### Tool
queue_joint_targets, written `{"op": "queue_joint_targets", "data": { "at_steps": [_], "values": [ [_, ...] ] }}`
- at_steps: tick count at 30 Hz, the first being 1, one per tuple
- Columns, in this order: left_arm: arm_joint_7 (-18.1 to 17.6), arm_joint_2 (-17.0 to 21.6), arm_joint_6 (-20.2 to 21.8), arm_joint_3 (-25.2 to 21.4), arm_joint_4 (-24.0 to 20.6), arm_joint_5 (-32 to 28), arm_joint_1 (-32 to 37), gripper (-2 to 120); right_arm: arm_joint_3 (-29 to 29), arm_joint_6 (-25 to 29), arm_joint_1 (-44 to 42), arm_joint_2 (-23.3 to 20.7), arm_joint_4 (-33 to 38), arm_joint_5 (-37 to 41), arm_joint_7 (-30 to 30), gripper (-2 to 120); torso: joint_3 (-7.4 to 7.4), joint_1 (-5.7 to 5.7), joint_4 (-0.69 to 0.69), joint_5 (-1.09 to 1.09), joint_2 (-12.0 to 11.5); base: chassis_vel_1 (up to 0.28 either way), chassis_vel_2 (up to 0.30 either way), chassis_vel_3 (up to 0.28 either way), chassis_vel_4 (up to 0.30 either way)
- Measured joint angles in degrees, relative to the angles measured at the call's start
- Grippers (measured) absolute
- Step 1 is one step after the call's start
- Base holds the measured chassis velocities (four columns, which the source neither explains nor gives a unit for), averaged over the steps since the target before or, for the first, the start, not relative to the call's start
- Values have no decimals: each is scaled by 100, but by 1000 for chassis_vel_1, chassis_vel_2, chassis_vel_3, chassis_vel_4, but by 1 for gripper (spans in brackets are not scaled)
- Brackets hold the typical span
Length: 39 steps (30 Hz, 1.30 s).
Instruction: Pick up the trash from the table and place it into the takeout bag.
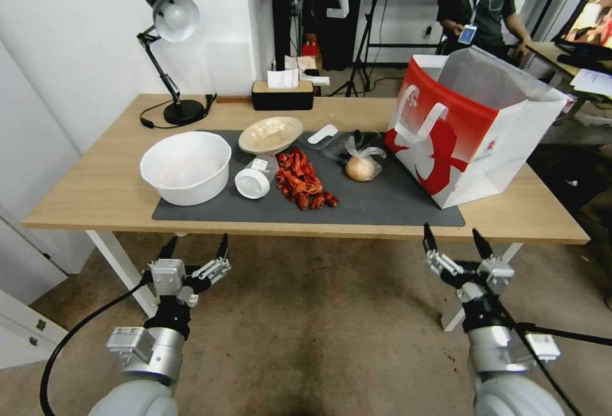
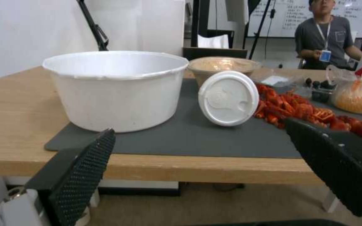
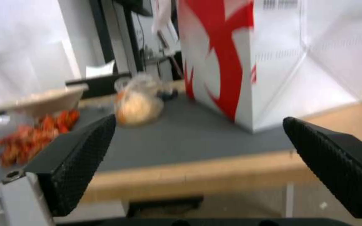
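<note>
Red-fronted takeout bag (image 1: 472,142) on table (image 1: 95,193) — white print, lettering unreadable.

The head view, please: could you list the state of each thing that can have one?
takeout bag: upright, mouth open.
white-lidded clear cup: on its side, lid on.
knotted clear bag: tied shut.
beige shallow bowl: upright.
white bowl: upright.
left gripper: open, below the table edge.
right gripper: open, likewise.

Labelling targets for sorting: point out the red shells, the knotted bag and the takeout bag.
red shells (image 1: 303,180): head view, middle of pile.
knotted bag (image 1: 361,166): head view, its orange contents.
takeout bag (image 1: 440,142): head view, red front.
</note>
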Motion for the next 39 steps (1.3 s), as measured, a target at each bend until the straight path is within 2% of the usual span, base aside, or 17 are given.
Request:
{"op": "queue_joint_targets", "data": {
  "at_steps": [5, 17, 26, 33, 39],
  "values": [
    [36, 1, -125, 12, 51, 32, -4, 100, -150, 1, 34, 56, -197, -58, -138, 100, 1, 2, 0, 1, 0, 0, 0, 0, 0],
    [48, 41, -139, -34, 64, 63, 16, 100, -291, -152, 113, 44, -250, -62, -168, 100, 0, 1, -1, 2, 0, 0, 0, 0, 0],
    [54, 69, -180, -77, 225, 29, 0, 100, -305, -318, 196, -108, -223, -22, -165, 100, 1, 1, 0, 1, 0, 0, 0, 0, 0],
    [62, 90, -184, -117, 246, 1, -17, 100, -388, -510, 307, -145, -156, -9, -106, 100, 0, 1, -2, 2, 0, 0, 0, 0, 0],
    [60, 48, -188, -54, 275, 21, -30, 100, -673, -954, 745, -422, 120, 69, 14, 100, 0, 1, 0, 1, 0, 0, 0, 0, 0]
  ]
}}
